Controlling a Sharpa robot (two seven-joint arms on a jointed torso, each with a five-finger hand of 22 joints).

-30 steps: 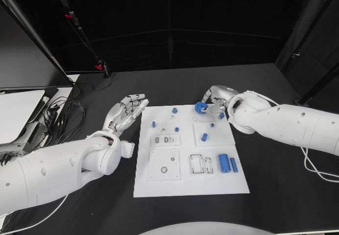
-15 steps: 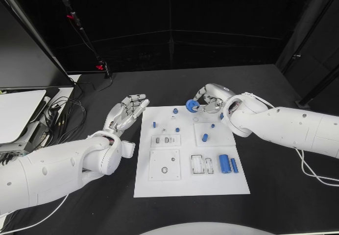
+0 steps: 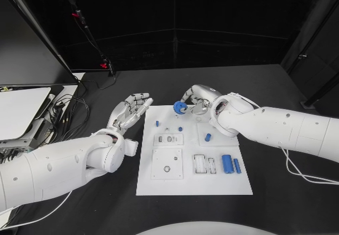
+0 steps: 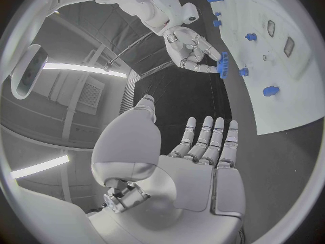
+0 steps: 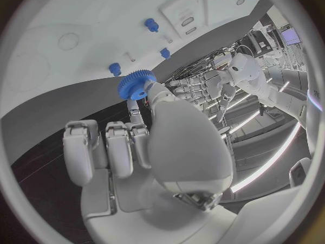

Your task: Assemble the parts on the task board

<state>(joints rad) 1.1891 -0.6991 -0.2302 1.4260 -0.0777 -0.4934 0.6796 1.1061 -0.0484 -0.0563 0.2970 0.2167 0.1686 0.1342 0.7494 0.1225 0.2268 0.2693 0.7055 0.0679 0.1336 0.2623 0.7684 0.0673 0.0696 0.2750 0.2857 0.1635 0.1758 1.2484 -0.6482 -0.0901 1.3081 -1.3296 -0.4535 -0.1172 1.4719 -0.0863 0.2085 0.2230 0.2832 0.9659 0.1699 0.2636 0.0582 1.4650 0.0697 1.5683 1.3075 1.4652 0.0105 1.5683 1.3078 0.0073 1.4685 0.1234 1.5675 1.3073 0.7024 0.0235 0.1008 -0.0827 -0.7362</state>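
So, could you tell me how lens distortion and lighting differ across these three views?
Head view: straight edges, even light on the task board. Left wrist view: fisheye bends the board's edge; bright ceiling strips glare behind the left hand. Right wrist view: same bending; the blue gear stays sharp in the right hand.

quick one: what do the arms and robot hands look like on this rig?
Both arms are glossy white, rounded shells. Left robot hand and right robot hand are silver metal with segmented fingers and white palm covers. A thin white cable trails beside the right arm.

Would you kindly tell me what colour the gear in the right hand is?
The gear is blue, clearest in the right wrist view.
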